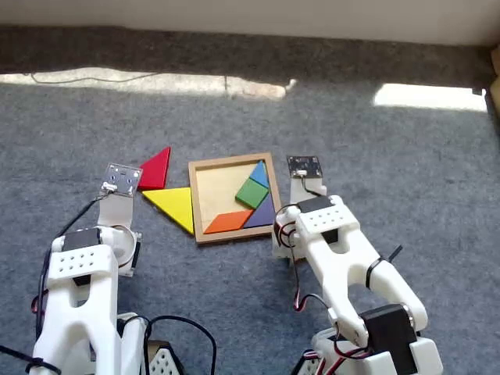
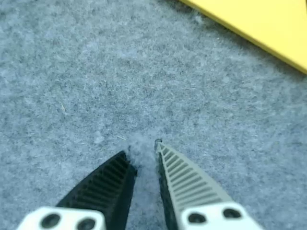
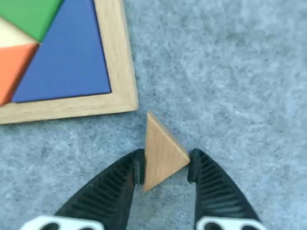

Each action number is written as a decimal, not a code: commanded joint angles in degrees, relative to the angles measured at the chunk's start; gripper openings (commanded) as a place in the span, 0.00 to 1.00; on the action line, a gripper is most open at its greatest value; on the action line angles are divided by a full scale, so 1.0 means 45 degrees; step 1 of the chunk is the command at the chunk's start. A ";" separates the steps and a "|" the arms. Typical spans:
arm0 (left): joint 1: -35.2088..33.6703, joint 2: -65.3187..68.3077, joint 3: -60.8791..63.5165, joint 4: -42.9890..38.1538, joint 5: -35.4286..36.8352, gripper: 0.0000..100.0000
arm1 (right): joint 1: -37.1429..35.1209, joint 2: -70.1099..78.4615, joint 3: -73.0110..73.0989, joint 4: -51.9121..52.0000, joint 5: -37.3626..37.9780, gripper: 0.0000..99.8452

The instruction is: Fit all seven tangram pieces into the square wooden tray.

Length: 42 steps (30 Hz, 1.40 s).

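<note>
The small tan wooden triangle (image 3: 163, 155) lies flat on the grey felted surface (image 3: 240, 72), just outside a corner of the square wooden tray (image 3: 122, 72). The right tool (image 3: 166, 153) is part open around it. One finger faces a long edge and the other faces the opposite corner, so the hold would be narrow and could let the piece pivot.

To do this step well, the lift should probably be straight up and slow. The piece then has to clear the raised frame before it travels inward. It likely also needs turning, so that its edges line up with the pieces already seated.

Inside the tray sit the dark blue triangle (image 3: 67, 62), the green square (image 1: 251, 193), a small light blue triangle (image 1: 259, 173) and the orange parallelogram (image 1: 229, 221). They are packed toward the right arm's side, and bare wood is left on the other side.

Farther out, the yellow triangle (image 1: 173, 205) touches the tray's left edge, and the red triangle (image 1: 156, 169) lies beside it. The left tool (image 2: 143, 147) hangs low over the felt near the yellow piece, all but closed with a slim gap and nothing held.
</note>
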 commanded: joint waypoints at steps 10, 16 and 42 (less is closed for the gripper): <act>-0.0127 -0.0205 -0.0049 -0.0137 0.0078 0.06 | -0.0049 -0.0107 -0.0440 0.0908 0.1797 0.13; -0.0127 -0.0205 -0.0049 -0.0137 0.0078 0.07 | -0.0029 -0.1475 -0.0654 0.1026 0.3419 0.13; -0.0127 -0.0264 0.0225 -0.0391 0.0039 0.07 | -0.1182 -0.0635 -0.4659 0.0225 1.1038 0.07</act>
